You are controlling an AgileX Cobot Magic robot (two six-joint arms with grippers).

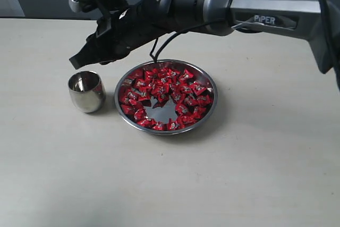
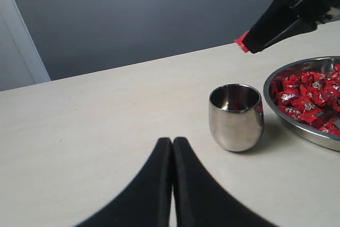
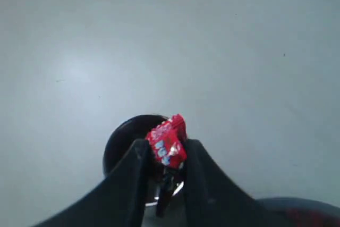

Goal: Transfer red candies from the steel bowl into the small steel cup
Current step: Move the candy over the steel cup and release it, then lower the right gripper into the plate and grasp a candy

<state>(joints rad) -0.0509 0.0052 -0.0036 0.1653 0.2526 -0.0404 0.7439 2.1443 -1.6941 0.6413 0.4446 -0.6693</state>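
Note:
The steel bowl (image 1: 210, 81) sits mid-table with many red candies (image 1: 164, 91) spread across it; its rim also shows in the left wrist view (image 2: 276, 110). The small steel cup (image 1: 86, 91) stands just to its left, upright and with no candy visible inside (image 2: 236, 116). My right gripper (image 1: 75, 62) reaches across and hovers above the cup, shut on one red candy (image 3: 167, 141); the cup's dark mouth (image 3: 119, 142) lies right under it. That candy's tip pokes out of the gripper (image 2: 242, 42). My left gripper (image 2: 173, 142) is shut and holds nothing, short of the cup.
The beige table (image 1: 255, 174) spreads around bowl and cup. The right arm (image 1: 212, 1) spans above the bowl's back. A grey wall (image 2: 159, 14) rises behind the table.

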